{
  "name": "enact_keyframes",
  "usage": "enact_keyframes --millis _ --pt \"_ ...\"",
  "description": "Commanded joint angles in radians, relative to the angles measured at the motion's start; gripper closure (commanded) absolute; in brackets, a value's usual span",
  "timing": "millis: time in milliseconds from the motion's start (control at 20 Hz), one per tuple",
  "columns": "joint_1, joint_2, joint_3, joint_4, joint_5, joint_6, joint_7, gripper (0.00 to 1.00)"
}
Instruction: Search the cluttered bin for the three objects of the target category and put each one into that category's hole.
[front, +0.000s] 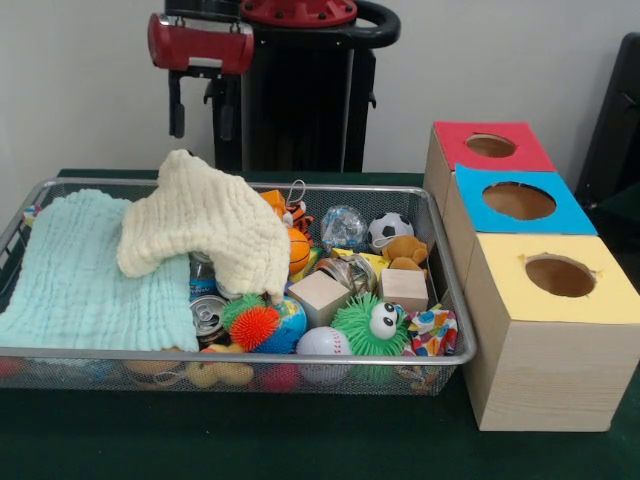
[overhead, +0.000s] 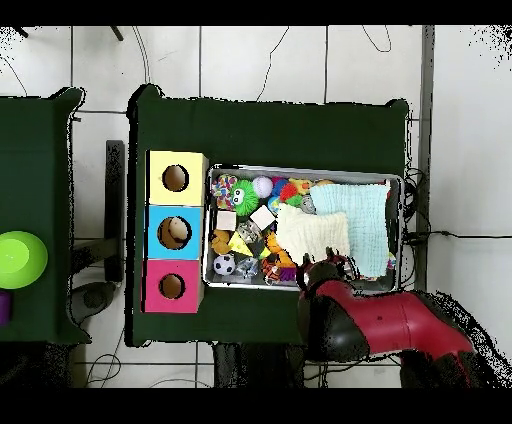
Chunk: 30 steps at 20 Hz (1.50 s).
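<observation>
The wire mesh basket (front: 240, 353) (overhead: 305, 170) is full of clutter. A tan plush bear (front: 404, 250) (overhead: 220, 241) sits at its right end by a soccer ball (front: 390, 228). An orange striped plush (front: 290, 212) (overhead: 276, 264) pokes out from behind a cream cloth (front: 205, 225). A third plush does not show. The red-topped box with its round hole (front: 490, 146) (overhead: 171, 286) stands farthest back, right of the basket. My gripper (front: 203, 112) (overhead: 330, 265) hangs open and empty above the basket's far rim, over the cream cloth.
A light blue cloth (front: 80, 270) covers the basket's left half. A green googly-eyed ball (front: 370, 325), orange basketball (front: 298, 250), wooden blocks (front: 318, 297) and cans (front: 208, 315) fill the rest. The blue-topped box (front: 518, 200) and yellow-topped box (front: 560, 275) stand in front of the red one.
</observation>
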Motion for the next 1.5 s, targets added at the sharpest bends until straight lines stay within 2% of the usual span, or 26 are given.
enact_keyframes --millis 50,350,600,1050,1250,1500 --pt "0.138 -0.028 -0.002 0.050 0.059 -0.033 0.169 0.00" --pt "0.293 0.003 -0.147 0.037 0.074 -0.096 0.268 0.00" --pt "0.382 0.041 -0.248 0.028 0.096 -0.164 0.289 0.00" --pt "0.537 0.219 -0.499 0.001 0.142 -0.405 0.263 0.00" --pt "0.566 0.285 -0.553 -0.004 0.176 -0.503 0.231 0.00" --pt "0.586 0.373 -0.586 -0.009 0.214 -0.611 0.217 0.00"
